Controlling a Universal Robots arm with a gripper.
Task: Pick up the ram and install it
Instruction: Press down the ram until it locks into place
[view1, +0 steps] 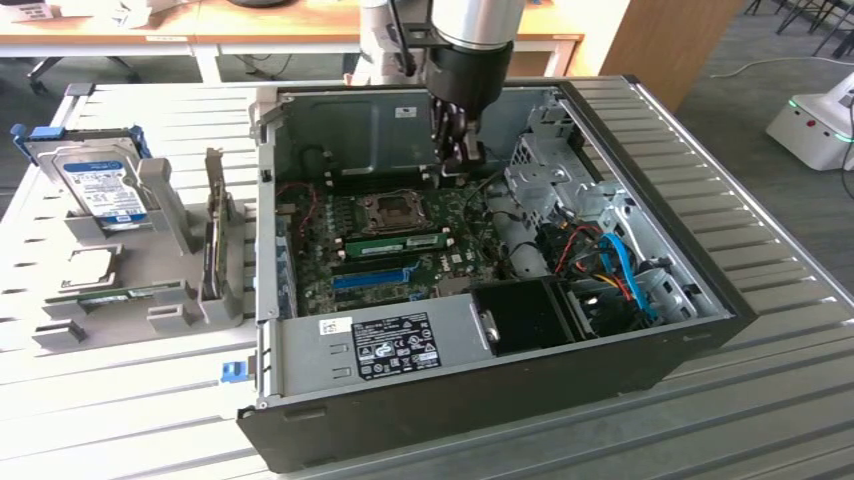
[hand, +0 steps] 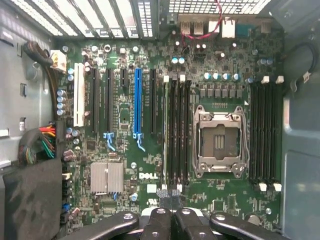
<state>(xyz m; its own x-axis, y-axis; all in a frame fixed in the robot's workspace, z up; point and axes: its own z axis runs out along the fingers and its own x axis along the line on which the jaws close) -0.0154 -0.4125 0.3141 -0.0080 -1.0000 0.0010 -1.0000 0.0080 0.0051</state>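
Note:
The ram (view1: 400, 243) is a thin green stick standing on edge in a memory slot of the motherboard (view1: 340, 215), between the processor socket (view1: 396, 209) and the blue expansion slot (view1: 370, 276). In the wrist view the ram (hand: 165, 132) shows edge-on as a pale line in the slot nearest the blue slot (hand: 137, 102). My gripper (view1: 461, 160) hangs inside the open computer case, above the board and apart from the stick. Its fingers are shut together with nothing between them. In the wrist view my gripper (hand: 170, 192) sits over one end of the memory slots.
The black case (view1: 694, 330) lies open on a slatted metal table (view1: 787, 260). At the exterior view's left a grey holder (view1: 160, 320) carries a blue-labelled hard drive (view1: 107, 185) and another green stick (view1: 127, 295). Cables and a fan shroud (view1: 534, 315) fill the case's near right.

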